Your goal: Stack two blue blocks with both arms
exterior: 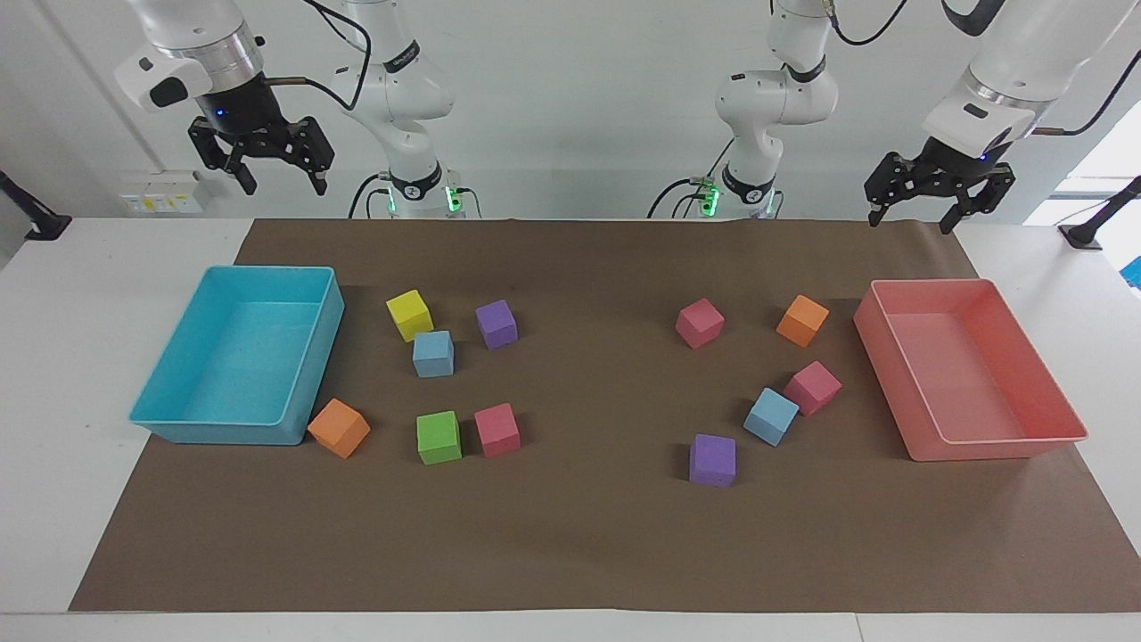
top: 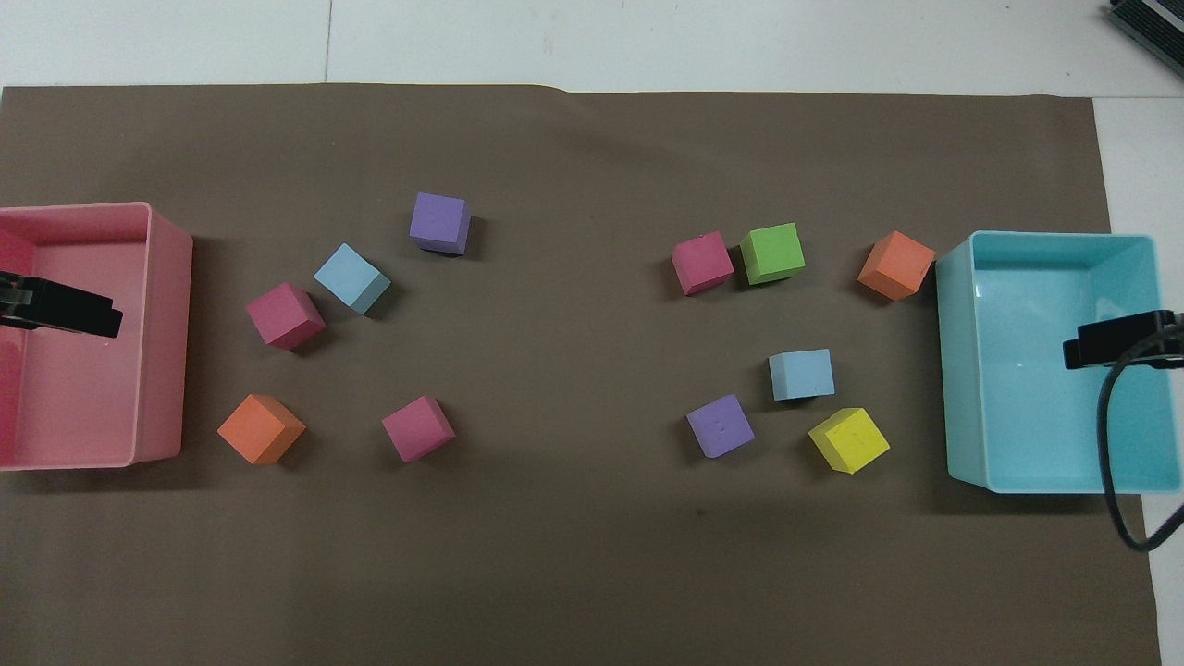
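On the brown mat covering the worktop [exterior: 53, 374], both blue blocks lie apart: one [exterior: 433, 353] toward the right arm's end, just beside the yellow cube [exterior: 409, 315], the other [exterior: 771, 415] toward the left arm's end, near a pink cube [exterior: 812, 387]. Right gripper [exterior: 276, 183] hangs over the cyan tray [exterior: 316, 357], fingers apart, holding nothing; left gripper [exterior: 909, 217] over the pink tray [exterior: 900, 383], fingers apart, empty, w/ both raised well clear

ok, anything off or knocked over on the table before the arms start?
Nothing stands out. Both blue blocks sit flat on the brown mat, unstacked. Left gripper and right gripper hang open, high over the mat's edge.
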Motion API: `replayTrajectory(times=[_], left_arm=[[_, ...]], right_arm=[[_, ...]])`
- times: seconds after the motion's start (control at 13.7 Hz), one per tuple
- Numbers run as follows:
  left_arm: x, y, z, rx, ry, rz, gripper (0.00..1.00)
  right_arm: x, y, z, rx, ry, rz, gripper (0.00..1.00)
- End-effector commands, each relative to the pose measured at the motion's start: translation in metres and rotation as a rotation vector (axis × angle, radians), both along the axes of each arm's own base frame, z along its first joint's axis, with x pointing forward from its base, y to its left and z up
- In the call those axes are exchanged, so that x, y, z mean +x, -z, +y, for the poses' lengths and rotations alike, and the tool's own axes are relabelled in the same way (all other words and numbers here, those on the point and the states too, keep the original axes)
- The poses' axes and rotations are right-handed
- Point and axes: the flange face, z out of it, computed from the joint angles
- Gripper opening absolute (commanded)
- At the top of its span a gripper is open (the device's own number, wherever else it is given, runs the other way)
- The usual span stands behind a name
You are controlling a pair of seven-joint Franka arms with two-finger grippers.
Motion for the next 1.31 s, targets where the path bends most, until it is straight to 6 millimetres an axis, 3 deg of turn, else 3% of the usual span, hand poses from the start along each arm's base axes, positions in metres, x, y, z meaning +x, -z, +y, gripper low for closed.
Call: replayTrajectory(times=[0.0, 0.15, 0.36, 0.58, 0.95, 1.24], left_arm=[[-0.004, -0.005, -0.001, 0.004, 0.005, 0.003, 1.0], [-0.004, -0.005, -0.001, 0.004, 0.005, 0.003, 1.0], [-0.003, -0.005, -0.002, 0.004, 0.006, 0.003, 1.0], [-0.004, -0.005, -0.002, 0.004, 0.006, 0.003, 1.0], [-0.004, -0.005, -0.002, 0.004, 0.006, 0.005, 1.0], [-0.004, -0.005, -0.002, 0.004, 0.006, 0.005, 1.0]], right_arm=[[-0.007, 0.004, 0.007, -0.003, 0.008, 0.009, 1.0], [-0.002, 0.015, 0.032, -0.004, -0.03, 0.014, 1.0], [0.005, 0.032, 0.052, -0.002, -0.005, -0.009, 1.0], [0.015, 0.053, 0.056, 0.007, -0.003, 0.007, 1.0], [0.025, 0.105, 0.06, 0.017, -0.003, 0.019, 1.0], [0.029, 0.152, 0.082, 0.014, -0.004, 0.033, 1.0]])
